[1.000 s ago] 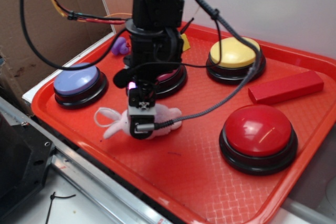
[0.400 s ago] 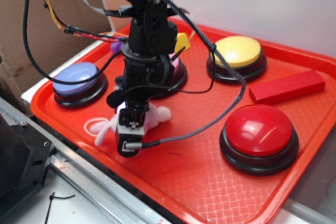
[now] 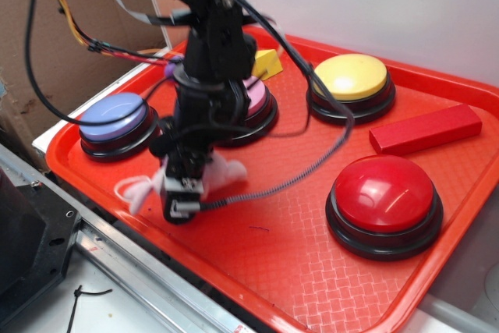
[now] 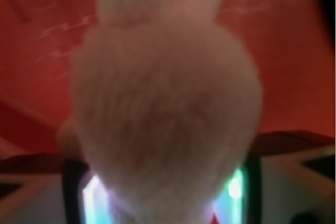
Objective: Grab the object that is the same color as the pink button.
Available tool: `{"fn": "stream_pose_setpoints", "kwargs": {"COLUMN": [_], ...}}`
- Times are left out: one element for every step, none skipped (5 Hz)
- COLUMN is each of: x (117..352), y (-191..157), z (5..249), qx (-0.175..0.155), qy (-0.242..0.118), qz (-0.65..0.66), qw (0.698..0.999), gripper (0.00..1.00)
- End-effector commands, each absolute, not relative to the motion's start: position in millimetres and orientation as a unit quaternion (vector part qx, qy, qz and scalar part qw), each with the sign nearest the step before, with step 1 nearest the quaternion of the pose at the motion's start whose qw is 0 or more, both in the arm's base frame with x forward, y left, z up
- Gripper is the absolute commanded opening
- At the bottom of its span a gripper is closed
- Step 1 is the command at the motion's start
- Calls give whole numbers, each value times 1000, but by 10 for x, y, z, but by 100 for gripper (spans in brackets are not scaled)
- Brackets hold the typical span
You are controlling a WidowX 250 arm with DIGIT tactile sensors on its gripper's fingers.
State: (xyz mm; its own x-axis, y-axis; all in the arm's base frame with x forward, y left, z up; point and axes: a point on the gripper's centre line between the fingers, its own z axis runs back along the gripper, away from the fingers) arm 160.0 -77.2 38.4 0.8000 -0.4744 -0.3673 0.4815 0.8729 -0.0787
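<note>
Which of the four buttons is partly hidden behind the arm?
The pink button, at the tray's back between the lavender-blue and yellow ones; the red button sits front right.

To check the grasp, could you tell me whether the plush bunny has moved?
Yes. The plush bunny has shifted left, farther from the red button, with the gripper.

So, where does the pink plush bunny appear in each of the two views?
Exterior: the pink plush bunny sits left of centre, mostly behind the gripper.
Wrist: it fills the centre, blurred and very close.
Shared landmark: the red tray beneath it.
</note>
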Motion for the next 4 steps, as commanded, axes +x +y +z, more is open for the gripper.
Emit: {"fn": "stream_pose_setpoints", "kwargs": {"x": [1161,1077,1098,1116], "y": [-525,-562,-601,-647], "z": [1387,1871,2373,2867], "qx": [-32,-28,-24,-7], "qy": [14,-13,-6,-6], "qz": [-16,18,-11,-16], "qw": [999,999,1000,1000], "gripper": [0,0,0,0]}}
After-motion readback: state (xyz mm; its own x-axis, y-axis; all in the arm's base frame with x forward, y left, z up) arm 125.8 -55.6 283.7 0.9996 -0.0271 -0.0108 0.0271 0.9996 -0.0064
